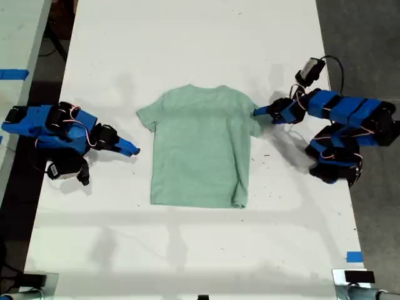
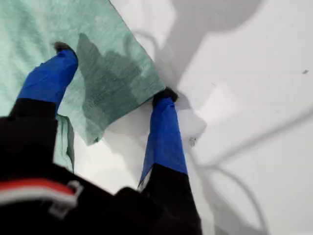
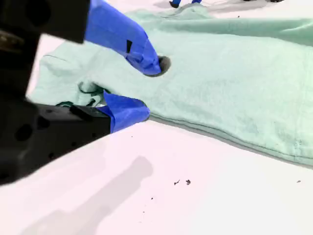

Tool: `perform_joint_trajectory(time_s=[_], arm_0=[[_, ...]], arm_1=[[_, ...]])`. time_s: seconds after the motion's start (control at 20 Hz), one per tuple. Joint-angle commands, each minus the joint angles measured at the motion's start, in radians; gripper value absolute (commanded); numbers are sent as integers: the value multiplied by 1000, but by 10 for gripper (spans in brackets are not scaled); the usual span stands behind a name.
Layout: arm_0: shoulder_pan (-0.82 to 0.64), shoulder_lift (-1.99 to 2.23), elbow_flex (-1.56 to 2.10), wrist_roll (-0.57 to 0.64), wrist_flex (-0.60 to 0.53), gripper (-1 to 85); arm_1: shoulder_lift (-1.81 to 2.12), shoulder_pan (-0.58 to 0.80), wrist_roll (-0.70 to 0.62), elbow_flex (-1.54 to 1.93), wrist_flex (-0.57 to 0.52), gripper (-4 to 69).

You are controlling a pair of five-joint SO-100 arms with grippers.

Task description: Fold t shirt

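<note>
The pale mint-green t shirt (image 1: 200,147) lies flat on the white table (image 1: 200,256), collar toward the far edge. My first gripper (image 1: 259,112) is at the sleeve on the exterior view's right. It is open (image 2: 115,71), one fingertip (image 2: 63,49) on the cloth (image 2: 29,24), the other (image 2: 166,94) on the table beside the sleeve's hem. My second gripper (image 1: 131,149) is partly open (image 3: 139,88) on the exterior view's left, a short gap from the shirt's side edge (image 3: 234,73), just below that sleeve. Nothing is held.
Both blue arms reach over the table toward the shirt. A blue tape mark (image 1: 354,256) sits near the exterior view's lower right corner. Another table with blue tape (image 1: 12,74) stands at the exterior view's left. Dark floor borders both sides.
</note>
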Motion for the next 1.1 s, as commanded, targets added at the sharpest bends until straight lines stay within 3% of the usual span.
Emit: perform_joint_trajectory(time_s=[0.0, 0.1, 0.35, 0.6, 0.8, 1.05], arm_0=[[-8, 5, 9, 2, -18, 113], [-8, 5, 9, 2, -18, 113], [-8, 5, 9, 2, -18, 113], [-8, 5, 9, 2, -18, 113], [-8, 5, 9, 2, -18, 113], [-8, 5, 9, 2, -18, 113]], arm_1=[[-32, -34, 31, 18, -89, 270], [-26, -29, 48, 12, -71, 15], [0, -29, -6, -140, 81, 10], [46, -176, -95, -330, 110, 10], [-5, -314, -140, -457, 29, 10], [-169, -502, -224, -572, -156, 18]])
